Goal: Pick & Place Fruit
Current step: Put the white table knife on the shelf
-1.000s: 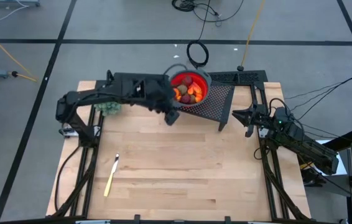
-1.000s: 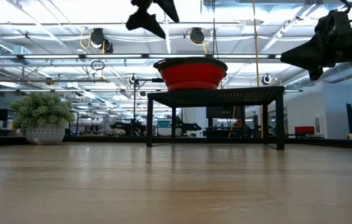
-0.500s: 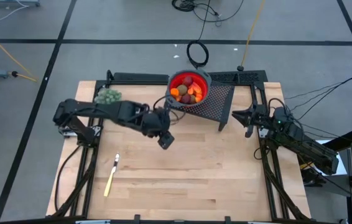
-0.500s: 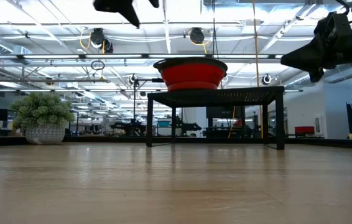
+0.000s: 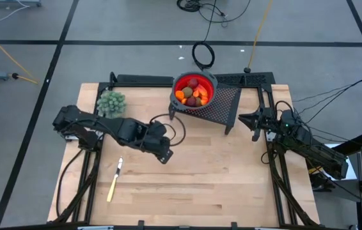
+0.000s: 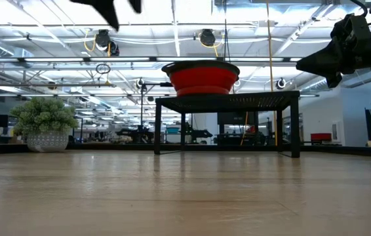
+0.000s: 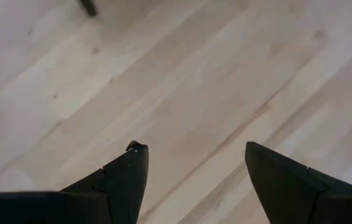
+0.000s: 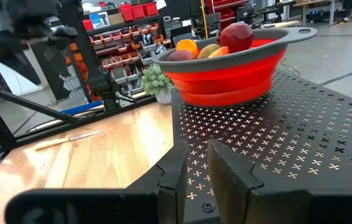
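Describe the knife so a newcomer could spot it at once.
Start at the wooden table and look to its left half, nearer the front edge than the red bowl. The knife lies flat there, alone on bare wood. Its yellow handle and thin pale blade set it apart from the bushy green plant farther back.

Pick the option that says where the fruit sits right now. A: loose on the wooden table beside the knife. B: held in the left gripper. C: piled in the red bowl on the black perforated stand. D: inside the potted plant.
C: the fruit lies heaped in the red bowl atop the black perforated stand, and the open left gripper has only bare wood between its fingers.
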Robot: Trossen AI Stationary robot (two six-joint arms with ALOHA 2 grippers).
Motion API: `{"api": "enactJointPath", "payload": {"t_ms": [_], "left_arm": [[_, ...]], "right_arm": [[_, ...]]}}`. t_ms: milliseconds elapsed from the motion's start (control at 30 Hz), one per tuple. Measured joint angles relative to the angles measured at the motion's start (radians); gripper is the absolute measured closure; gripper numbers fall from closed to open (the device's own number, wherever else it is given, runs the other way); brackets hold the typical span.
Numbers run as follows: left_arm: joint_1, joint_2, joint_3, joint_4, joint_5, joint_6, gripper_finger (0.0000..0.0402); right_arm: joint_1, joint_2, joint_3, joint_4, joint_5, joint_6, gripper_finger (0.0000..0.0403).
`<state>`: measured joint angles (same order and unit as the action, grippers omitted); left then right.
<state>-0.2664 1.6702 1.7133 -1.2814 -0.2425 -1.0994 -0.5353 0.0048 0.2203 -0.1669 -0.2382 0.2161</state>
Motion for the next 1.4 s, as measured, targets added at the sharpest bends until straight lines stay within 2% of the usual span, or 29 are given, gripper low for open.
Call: {"api": "enactJointPath", "payload": {"t_ms": [400,667,967,1267,1400], "left_arm": [[-0.055,0.000,-0.262,0.016,0.122,-0.164,0.0133],[-0.097,-0.030,-0.447,0.196,0.198,-0.206,0.0133],[-0.181,-0.119,-0.596,0.203,0.201,-0.387,0.0133],[-0.313,-0.247,-0.770,0.272,0.222,-0.653,0.0133],[-0.379,-0.259,-0.826,0.291,0.277,-0.763,0.0133]], "right_arm": [[0.000,0.000,0.000,-0.002,0.000,0.000,0.0348],[0.000,0.000,0.000,-0.002,0.000,0.008,0.0348],[0.000,0.000,0.000,-0.001,0.000,0.064,0.0348],[0.000,0.000,0.000,-0.002,0.000,0.064,0.0348],[0.000,0.000,0.000,-0.002,0.000,0.064,0.0348]]}}
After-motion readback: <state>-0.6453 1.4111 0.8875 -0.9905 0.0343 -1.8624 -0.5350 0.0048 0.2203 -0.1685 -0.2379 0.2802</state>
